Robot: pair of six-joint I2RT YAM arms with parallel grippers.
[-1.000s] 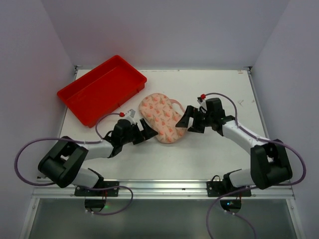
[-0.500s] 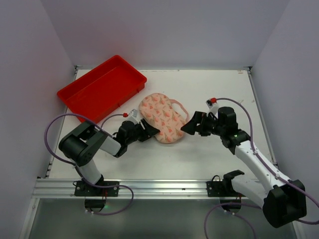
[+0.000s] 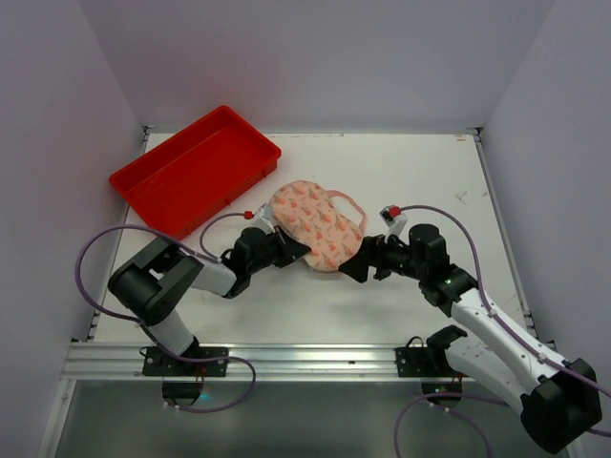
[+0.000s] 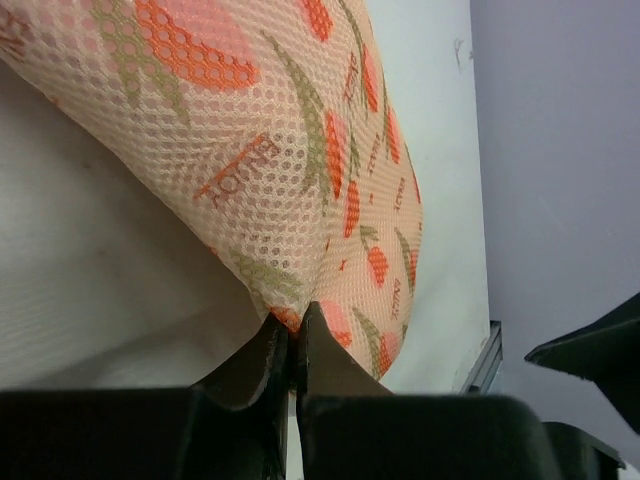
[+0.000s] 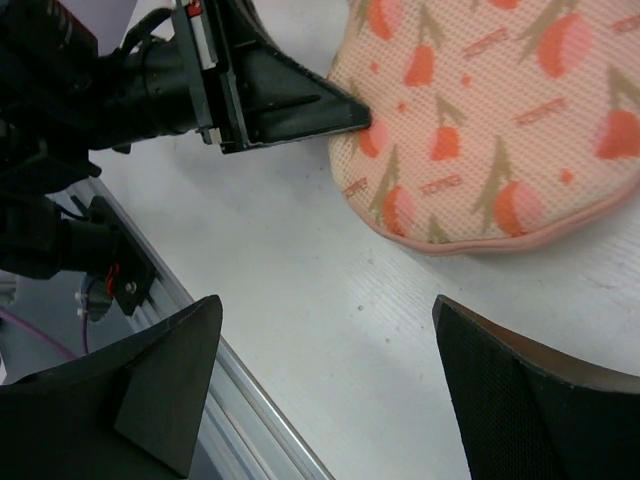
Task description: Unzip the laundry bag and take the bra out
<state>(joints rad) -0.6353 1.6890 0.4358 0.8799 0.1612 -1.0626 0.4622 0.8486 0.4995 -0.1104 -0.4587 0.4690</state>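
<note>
Robot lab: plain walled booth (image 3: 315,57), white table (image 3: 401,181), aluminium rail (image 3: 305,361)

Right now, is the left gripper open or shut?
Shut: the left gripper has its fingers pressed together, pinching the mesh edge of the laundry bag.

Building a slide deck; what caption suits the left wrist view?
Left end effector shut on the laundry bag's patterned mesh edge.

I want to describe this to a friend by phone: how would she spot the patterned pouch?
On the white table, look just right of the red tray. The pouch lies there, peanut-shaped, in cream-pink mesh with an orange-red fruit print and pink trim. It is the only soft, patterned item.
</note>
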